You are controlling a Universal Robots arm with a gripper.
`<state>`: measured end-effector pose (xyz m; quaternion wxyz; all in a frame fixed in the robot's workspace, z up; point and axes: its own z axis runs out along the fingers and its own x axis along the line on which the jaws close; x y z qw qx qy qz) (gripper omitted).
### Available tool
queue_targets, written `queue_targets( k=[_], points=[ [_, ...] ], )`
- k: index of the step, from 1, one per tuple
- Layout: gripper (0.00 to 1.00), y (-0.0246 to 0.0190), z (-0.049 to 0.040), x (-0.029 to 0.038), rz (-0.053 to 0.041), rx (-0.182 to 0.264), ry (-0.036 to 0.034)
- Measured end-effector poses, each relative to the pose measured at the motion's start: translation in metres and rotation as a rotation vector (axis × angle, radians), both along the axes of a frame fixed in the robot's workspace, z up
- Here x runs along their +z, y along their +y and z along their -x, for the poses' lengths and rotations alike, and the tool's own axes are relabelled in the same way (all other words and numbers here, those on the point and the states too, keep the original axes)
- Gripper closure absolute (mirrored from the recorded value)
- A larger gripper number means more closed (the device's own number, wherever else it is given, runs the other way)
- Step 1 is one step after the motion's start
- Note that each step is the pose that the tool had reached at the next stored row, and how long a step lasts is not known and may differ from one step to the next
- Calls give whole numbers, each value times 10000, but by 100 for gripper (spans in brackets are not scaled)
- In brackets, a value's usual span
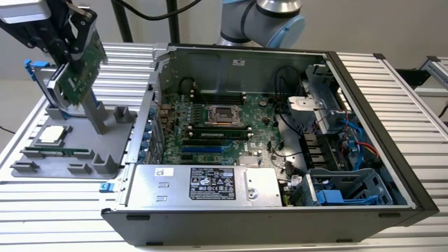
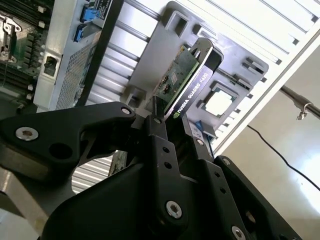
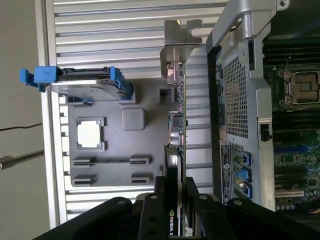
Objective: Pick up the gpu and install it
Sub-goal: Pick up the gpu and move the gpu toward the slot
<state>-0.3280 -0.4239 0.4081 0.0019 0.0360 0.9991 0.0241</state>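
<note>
Black metal links and bolt heads of the gripper (image 2: 172, 124) loom closest in the second wrist view, matte and angular. Its two flat fingers (image 2: 158, 131) are clamped around the middle of the gpu (image 2: 187, 75), one pressing each face. The card is a thin rectangle. One side is green circuit board studded with small parts, and the other is a smooth black shroud with a glossy edge.

In the first wrist view the gpu (image 3: 176, 125) is seen edge-on, running away from the gripper (image 3: 175, 186) to a bent silver bracket (image 3: 179, 47) at its far end.

In the exterior view the gripper (image 1: 70, 50) holds the gpu (image 1: 77, 79) tilted in the air. It hangs above a grey moulded tray (image 1: 42, 165) at the exterior view's left and outside the computer case (image 1: 280, 220).

The tray has blocky posts and slots and carries a square, silver-topped processor (image 1: 52, 135). A silver hard drive (image 3: 82, 87) with blue plastic rails stands on edge in it.

The case lies open on a ribbed aluminium table (image 1: 420, 105). Inside are a green motherboard (image 1: 210, 126) and a bare metal power supply box (image 1: 203, 184).
</note>
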Motion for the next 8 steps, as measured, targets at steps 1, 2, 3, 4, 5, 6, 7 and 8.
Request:
queue_targets(
  k=[1, 2, 3, 4, 5, 6, 7, 8],
  points=[
    [100, 0, 0, 15, 0, 0, 0],
    [100, 0, 0, 29, 0, 0, 1],
    [100, 0, 0, 44, 1, 0, 1],
    [100, 0, 0, 58, 1, 0, 1],
    [100, 0, 0, 73, 1, 0, 1],
    [100, 0, 0, 88, 0, 0, 0],
    [100, 0, 0, 101, 0, 0, 0],
    [100, 0, 0, 116, 1, 0, 1]
  ],
)
